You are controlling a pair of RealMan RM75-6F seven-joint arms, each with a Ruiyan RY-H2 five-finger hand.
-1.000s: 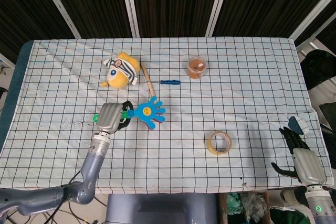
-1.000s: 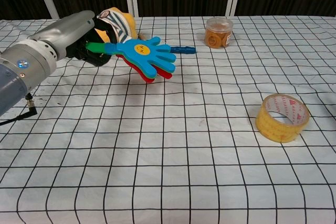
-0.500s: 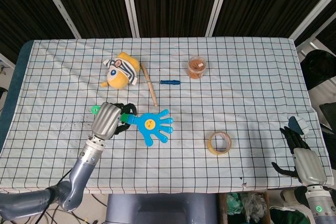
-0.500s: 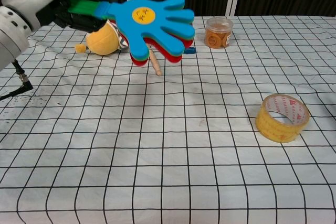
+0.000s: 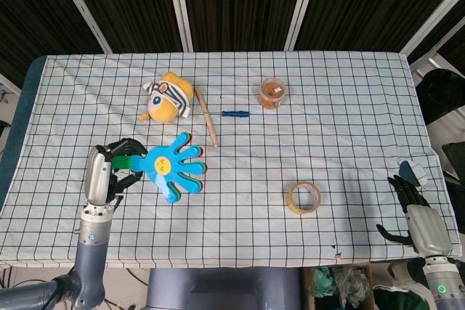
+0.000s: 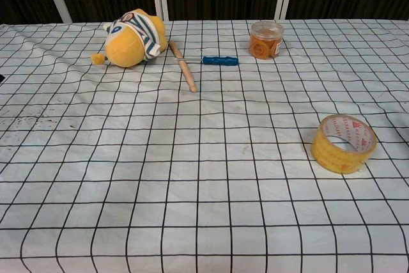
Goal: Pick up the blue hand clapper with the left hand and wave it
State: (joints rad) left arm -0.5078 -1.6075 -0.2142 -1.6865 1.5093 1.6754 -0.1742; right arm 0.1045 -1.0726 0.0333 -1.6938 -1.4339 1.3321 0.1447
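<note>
No readable text, brand or number shows anywhere. The blue hand clapper (image 5: 174, 168) carries only a small yellow smiley face (a drawing, not lettering), and the tape roll (image 6: 343, 143) bears faint, illegible marks.

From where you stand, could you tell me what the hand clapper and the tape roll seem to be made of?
Blue hand clapper: probably rigid plastic, with flat, evenly coloured stacked blue, green and red layers. Tape roll: likely glossy yellowish plastic film wound in a ring; its core material is unclear.
</note>
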